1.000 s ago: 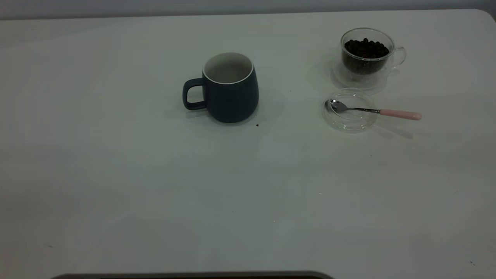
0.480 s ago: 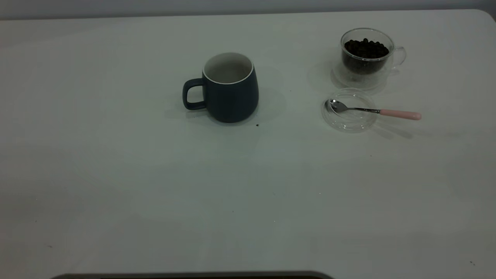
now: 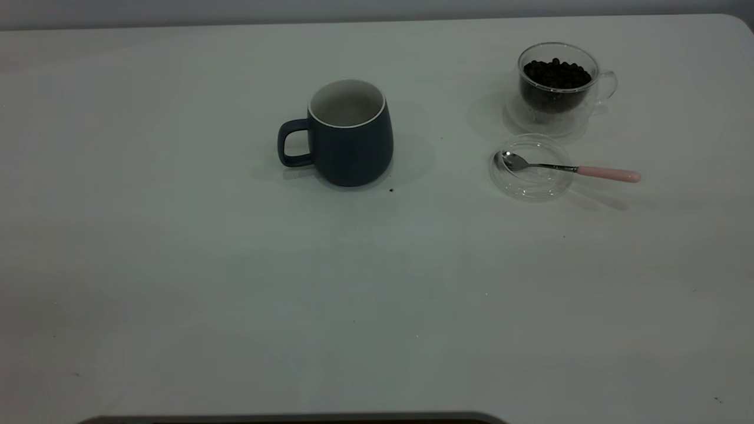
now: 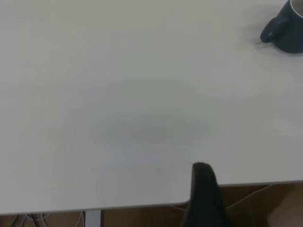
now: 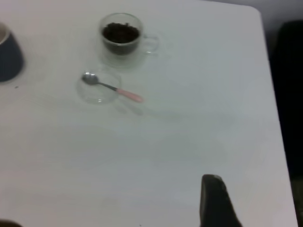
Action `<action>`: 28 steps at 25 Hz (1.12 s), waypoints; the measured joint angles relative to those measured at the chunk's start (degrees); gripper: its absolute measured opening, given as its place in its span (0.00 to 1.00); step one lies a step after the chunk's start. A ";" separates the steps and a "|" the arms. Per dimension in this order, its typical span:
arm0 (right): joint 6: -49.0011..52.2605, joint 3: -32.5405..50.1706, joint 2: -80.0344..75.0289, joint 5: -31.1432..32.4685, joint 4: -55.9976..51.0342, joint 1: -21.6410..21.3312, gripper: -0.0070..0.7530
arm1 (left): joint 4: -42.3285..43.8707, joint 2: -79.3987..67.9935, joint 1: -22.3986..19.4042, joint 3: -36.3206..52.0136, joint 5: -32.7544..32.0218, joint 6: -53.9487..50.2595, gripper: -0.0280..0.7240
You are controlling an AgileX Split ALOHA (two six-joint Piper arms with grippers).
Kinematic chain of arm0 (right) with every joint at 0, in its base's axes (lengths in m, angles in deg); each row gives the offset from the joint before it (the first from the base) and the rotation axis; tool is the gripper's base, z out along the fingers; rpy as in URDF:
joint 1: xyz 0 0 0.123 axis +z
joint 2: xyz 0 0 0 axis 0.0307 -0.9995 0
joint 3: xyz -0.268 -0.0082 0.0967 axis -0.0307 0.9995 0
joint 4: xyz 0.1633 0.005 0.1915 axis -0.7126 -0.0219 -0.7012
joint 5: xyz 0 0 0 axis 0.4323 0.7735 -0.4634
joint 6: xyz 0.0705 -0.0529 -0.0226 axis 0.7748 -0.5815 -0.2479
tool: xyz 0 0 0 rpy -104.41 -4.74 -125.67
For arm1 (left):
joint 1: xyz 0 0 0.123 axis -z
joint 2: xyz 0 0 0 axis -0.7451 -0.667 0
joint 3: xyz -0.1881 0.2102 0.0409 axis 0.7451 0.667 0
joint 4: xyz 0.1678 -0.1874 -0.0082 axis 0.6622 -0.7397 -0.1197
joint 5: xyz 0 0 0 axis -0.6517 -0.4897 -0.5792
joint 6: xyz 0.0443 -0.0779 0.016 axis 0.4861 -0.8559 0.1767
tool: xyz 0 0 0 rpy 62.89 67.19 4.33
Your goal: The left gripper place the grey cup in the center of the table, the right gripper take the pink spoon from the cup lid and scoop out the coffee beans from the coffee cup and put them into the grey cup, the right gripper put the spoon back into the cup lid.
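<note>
The grey cup [image 3: 351,138] stands upright near the middle of the table [image 3: 235,282], its handle pointing left and its white inside bare. At the far right, the coffee cup [image 3: 556,88] holds the coffee beans [image 3: 556,73]. In front of it lies the cup lid [image 3: 530,187]. The pink spoon [image 3: 565,168] rests with its bowl in the lid and its pink handle sticking out to the right. Neither gripper shows in the exterior view. A dark part of my left gripper [image 4: 203,189] hangs by the table edge, far from the grey cup [image 4: 286,30]. My right gripper [image 5: 215,198] is well away from the spoon [image 5: 111,86].
A few tiny dark specks [image 3: 391,190] dot the tabletop near the grey cup. In the left wrist view, cables and a brown floor [image 4: 255,203] show beyond the table edge. A dark shape [image 5: 291,71] lies past the table's edge in the right wrist view.
</note>
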 joint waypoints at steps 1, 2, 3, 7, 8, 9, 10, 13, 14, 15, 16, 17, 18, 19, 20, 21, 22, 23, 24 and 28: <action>1.39 0.11 0.00 0.09 0.33 0.00 0.60 | 0.00 0.00 0.00 0.00 0.00 0.06 0.79; 2.18 0.49 0.05 0.24 0.58 0.00 0.60 | 0.00 0.00 0.00 0.00 0.00 0.06 0.79; 2.52 0.95 0.11 0.73 0.79 0.00 0.60 | 0.00 0.00 0.00 0.00 0.00 0.06 0.79; 2.03 1.25 0.11 1.26 0.54 0.00 0.60 | 0.00 0.00 0.00 0.00 0.00 0.17 0.79; 1.65 1.25 0.11 1.26 0.28 0.00 0.60 | 0.00 0.00 0.00 0.00 0.00 0.17 0.79; 1.39 1.25 0.17 1.26 0.03 0.00 0.60 | 0.00 0.00 0.00 0.00 0.00 0.17 0.79; 1.12 1.25 0.17 1.26 -0.26 0.00 0.60 | 0.00 0.00 0.00 0.00 0.00 0.17 0.79; 0.88 1.25 0.17 1.26 -0.37 0.00 0.60 | 0.00 0.00 0.00 0.00 0.00 0.17 0.79; 0.89 1.25 0.17 1.26 -0.42 0.00 0.60 | 0.00 0.00 0.00 0.00 0.00 0.17 0.79; 0.89 1.25 0.17 1.26 -0.42 0.00 0.60 | 0.00 0.00 0.00 0.00 0.00 0.17 0.79; 0.87 1.25 0.17 1.26 -0.42 0.00 0.60 | 0.00 0.00 0.00 0.00 0.00 0.17 0.79; 0.82 1.25 0.17 1.26 -0.42 0.00 0.60 | 0.00 0.00 0.00 0.00 0.00 0.17 0.79; 0.82 1.25 0.17 1.26 -0.42 0.00 0.60 | 0.00 0.00 0.00 0.00 0.00 0.17 0.79; 0.82 1.25 0.17 1.26 -0.42 0.00 0.60 | 0.00 0.00 0.00 0.00 0.00 0.17 0.79; 0.80 1.25 0.21 1.26 -0.42 0.00 0.60 | 0.00 0.00 0.00 0.00 0.00 0.17 0.79; 0.80 1.25 0.23 1.26 -0.42 0.00 0.60 | 0.00 0.00 0.00 0.00 0.00 0.17 0.79; 0.80 1.25 0.28 1.26 -0.42 0.00 0.60 | 0.00 0.00 0.00 0.00 0.00 0.17 0.79; 0.80 1.25 0.28 1.26 -0.42 0.00 0.60 | 0.00 0.00 0.00 0.00 0.00 0.17 0.79; 0.80 1.25 0.28 1.26 -0.42 0.00 0.60 | 0.00 0.00 0.00 0.00 0.00 0.17 0.79; 0.80 1.25 0.28 1.26 -0.42 0.00 0.60 | 0.00 0.00 0.00 0.00 0.00 0.17 0.79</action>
